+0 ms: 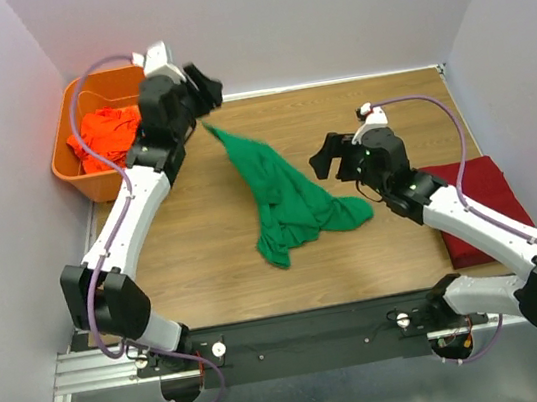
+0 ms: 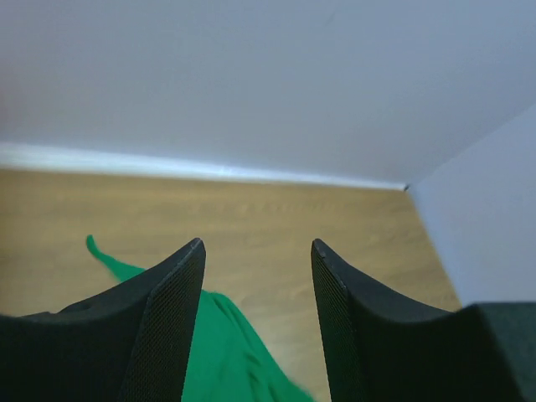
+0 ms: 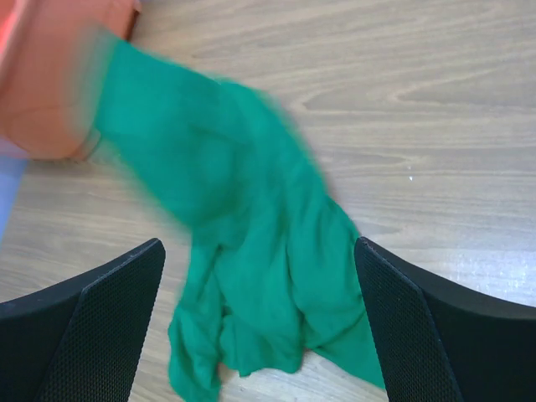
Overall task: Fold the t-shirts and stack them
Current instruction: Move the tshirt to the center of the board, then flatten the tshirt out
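Nearest, we logged the dark red t-shirt (image 1: 493,182) folded flat, likely the stack's base. Green t-shirt (image 1: 283,199) lay crumpled mid-table, awaiting folding; right gripper (image 1: 331,158) gaped wide beside it, left gripper (image 1: 204,94) parted, empty, near the basket (image 1: 94,182) holding the orange t-shirt (image 1: 102,135).

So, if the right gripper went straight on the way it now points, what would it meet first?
The right gripper would most likely meet the green t-shirt: its wrist view shows the cloth crumpled on the table directly ahead of the open jaws. How far off is unclear.
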You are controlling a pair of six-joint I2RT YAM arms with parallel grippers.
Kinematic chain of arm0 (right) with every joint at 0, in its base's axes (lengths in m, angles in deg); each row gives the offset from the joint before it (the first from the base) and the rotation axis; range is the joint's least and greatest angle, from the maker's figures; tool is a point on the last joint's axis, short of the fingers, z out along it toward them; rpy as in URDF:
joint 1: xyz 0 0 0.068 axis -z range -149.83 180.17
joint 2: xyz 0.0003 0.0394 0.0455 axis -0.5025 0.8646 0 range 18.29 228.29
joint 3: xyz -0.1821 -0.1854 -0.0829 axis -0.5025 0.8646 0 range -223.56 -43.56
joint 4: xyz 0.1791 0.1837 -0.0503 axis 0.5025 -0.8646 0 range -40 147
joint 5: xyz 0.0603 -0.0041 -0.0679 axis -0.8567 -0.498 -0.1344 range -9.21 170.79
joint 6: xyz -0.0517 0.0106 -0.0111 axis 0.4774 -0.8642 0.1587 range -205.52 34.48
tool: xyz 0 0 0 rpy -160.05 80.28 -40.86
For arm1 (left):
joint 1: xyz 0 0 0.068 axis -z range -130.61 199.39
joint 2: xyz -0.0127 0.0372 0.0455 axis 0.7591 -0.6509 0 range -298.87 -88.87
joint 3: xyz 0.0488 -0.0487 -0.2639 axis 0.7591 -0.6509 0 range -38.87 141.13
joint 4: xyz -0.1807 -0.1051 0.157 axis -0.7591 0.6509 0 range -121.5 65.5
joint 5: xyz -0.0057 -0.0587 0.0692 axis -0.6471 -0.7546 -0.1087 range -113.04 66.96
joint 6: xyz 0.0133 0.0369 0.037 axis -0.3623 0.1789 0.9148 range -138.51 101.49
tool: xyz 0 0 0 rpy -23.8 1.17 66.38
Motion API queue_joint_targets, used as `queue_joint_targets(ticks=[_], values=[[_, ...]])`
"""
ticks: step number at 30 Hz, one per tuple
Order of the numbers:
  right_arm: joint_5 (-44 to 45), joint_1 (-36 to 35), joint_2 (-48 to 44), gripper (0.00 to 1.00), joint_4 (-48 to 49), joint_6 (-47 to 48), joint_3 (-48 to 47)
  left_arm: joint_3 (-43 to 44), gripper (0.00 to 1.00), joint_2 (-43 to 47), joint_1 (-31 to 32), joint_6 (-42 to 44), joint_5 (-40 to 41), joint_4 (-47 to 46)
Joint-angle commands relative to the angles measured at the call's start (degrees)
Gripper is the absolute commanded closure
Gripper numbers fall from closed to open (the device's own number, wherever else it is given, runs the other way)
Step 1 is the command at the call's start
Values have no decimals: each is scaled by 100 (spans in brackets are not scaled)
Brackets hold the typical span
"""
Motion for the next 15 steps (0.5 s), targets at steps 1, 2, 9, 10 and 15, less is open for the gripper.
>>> queue_joint_targets(ticks=[1, 2, 9, 10, 15], values=[[44, 3, 297, 0, -128, 37, 139, -1090, 39, 420, 0, -487, 135, 89], [1, 3, 428, 0, -145, 37, 174, -1597, 40, 595, 8, -583, 109, 36], [-474, -14, 947, 7, -181, -77, 613, -3707, 55, 1369, 438, -681, 144, 53], [-501, -14, 1001, 8, -172, -86, 631, -3911, 56, 1440, 526, -707, 144, 53], [-510, -137, 1457, 13, -146, -235, 588, -4913, 59, 1581, 992, -839, 66, -209]])
